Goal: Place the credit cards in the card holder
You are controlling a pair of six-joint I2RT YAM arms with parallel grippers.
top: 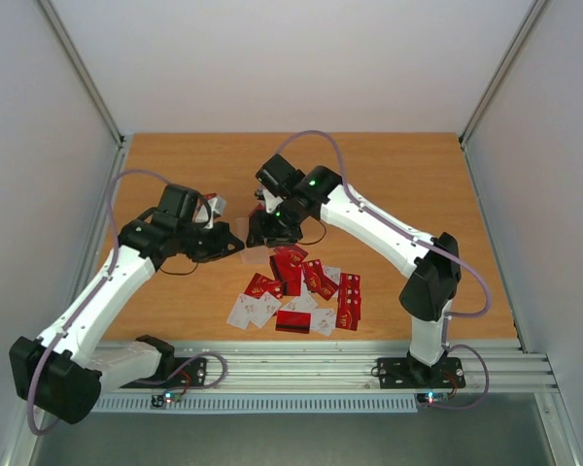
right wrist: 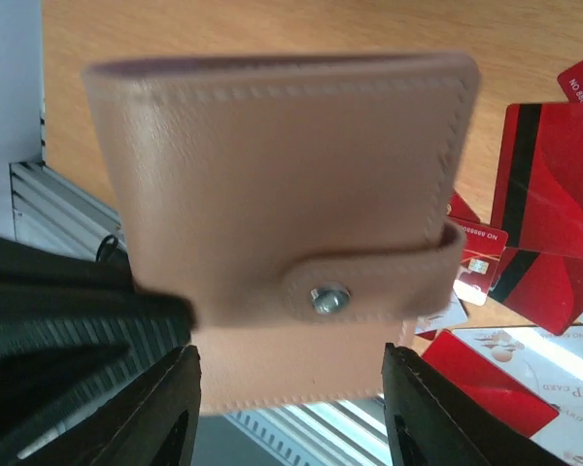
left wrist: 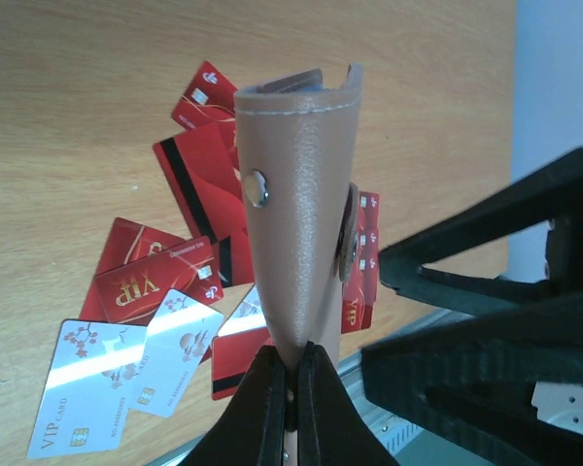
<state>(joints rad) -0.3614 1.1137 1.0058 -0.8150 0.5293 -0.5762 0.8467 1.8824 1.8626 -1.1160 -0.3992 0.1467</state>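
The tan card holder point(left wrist: 296, 214) hangs upright above the table, and my left gripper point(left wrist: 291, 379) is shut on its lower edge. It also shows between both grippers in the top view point(top: 256, 254). My right gripper point(right wrist: 291, 408) is open, its jaws standing either side of the card holder point(right wrist: 272, 184), whose snap strap faces the camera. I cannot tell whether the jaws touch it. Several credit cards point(top: 301, 291), red ones and white ones, lie scattered on the wood below. Some of the credit cards point(left wrist: 136, 282) appear in the left wrist view and others point(right wrist: 549, 194) in the right wrist view.
An aluminium rail point(top: 301, 354) runs along the near edge of the wooden table point(top: 418, 184). White walls close in the left, right and back sides. The right arm's black fingers point(left wrist: 486, 291) fill the right of the left wrist view.
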